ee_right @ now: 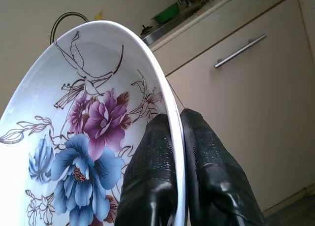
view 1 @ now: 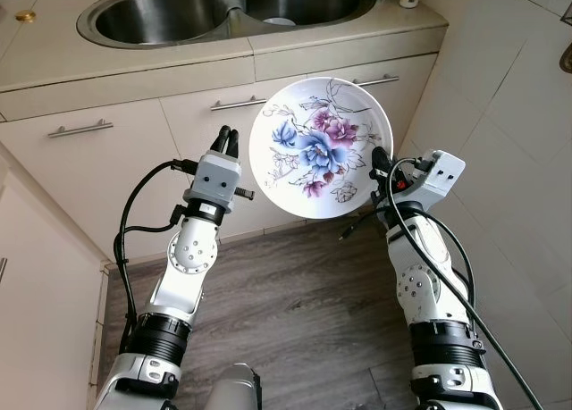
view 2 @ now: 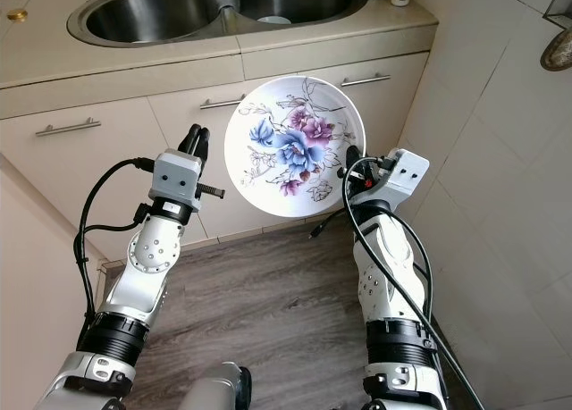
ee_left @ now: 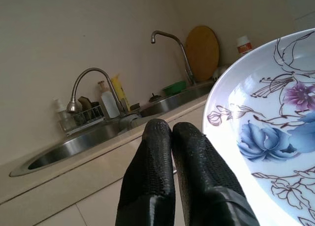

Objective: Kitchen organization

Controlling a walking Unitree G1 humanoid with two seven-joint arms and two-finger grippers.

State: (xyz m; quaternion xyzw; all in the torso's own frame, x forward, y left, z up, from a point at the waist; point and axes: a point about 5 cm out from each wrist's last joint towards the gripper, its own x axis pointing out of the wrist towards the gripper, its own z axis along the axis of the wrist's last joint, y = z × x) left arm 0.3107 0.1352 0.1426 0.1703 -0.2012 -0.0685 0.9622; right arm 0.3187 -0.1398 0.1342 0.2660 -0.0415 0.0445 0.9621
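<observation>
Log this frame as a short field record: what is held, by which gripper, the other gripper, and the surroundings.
held item: floral plate, white with blue and purple flowers, tilted up on edge
holder: right gripper, fingers pinching the plate's rim
other gripper: left gripper, fingers together, raised beside the plate, not touching it
setting: double sink in a beige counter, cabinet drawers with bar handles below
floor: wood-look planks
</observation>
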